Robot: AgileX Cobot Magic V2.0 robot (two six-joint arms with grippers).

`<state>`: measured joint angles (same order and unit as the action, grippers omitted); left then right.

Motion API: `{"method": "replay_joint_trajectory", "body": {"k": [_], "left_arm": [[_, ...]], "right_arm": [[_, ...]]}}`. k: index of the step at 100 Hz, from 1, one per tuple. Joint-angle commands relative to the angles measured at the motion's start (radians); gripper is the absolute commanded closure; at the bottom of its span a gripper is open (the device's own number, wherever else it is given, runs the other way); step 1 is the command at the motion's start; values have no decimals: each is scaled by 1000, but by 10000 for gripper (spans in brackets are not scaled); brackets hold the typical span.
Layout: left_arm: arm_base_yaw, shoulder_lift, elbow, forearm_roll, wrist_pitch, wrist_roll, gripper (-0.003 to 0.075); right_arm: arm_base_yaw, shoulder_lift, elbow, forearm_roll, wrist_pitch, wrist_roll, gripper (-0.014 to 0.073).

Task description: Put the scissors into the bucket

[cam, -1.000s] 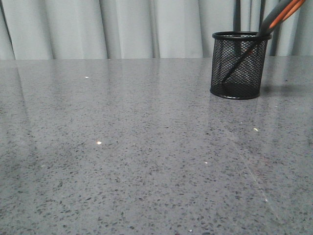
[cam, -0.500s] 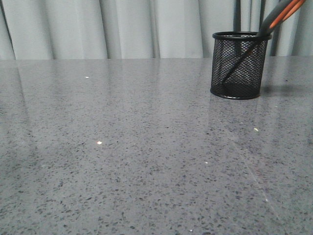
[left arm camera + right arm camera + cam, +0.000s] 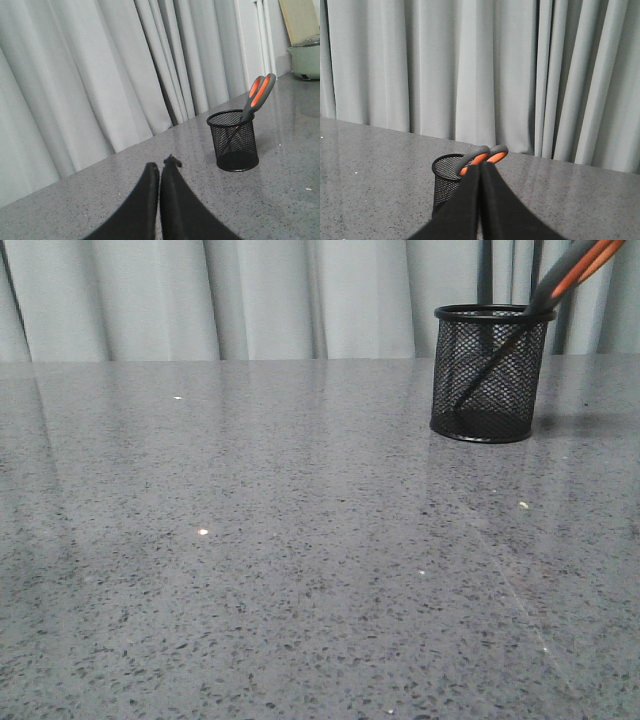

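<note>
- Front view: the bucket stands upright on the grey speckled counter, far right, close to the pale curtain. The scissors sit inside it, blades down and visible through the mesh, slanting toward the bucket's lower left; the handles lean out over the right side of the rim, orange lining showing. Neither hand appears in this view.
- Left wrist view: the left hand is clenched — its two black fingers lie pressed together with nothing between them. It is well apart from the bucket, which stands on the counter. The scissors rest tilted in the bucket, handles above the rim. A pale green appliance sits at the counter's far edge.
- Right wrist view: the right hand is likewise clenched and empty, fingers together. Beyond the fingertips stands the bucket, partly hidden by them — the scissors' two handle loops show above its rim.
</note>
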<state>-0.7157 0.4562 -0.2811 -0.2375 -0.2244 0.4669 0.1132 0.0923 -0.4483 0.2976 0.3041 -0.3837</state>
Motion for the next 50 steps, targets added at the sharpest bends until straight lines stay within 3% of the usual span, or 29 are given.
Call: {"method": "replay_joint_trajectory", "body": {"k": [1,29,50], "left_arm": [[-9,3,-29,-6,-74,-9,740],[19,-10,15,-6,-107,-9,740],[205,-205,177,0,-98,-35,740]], "right_arm": [[1,13,-23,-1,-70,-12,639],[1,13,-23,-1,-70,-12,639],[1,13,-23,-1,-70,-12,639]]}}
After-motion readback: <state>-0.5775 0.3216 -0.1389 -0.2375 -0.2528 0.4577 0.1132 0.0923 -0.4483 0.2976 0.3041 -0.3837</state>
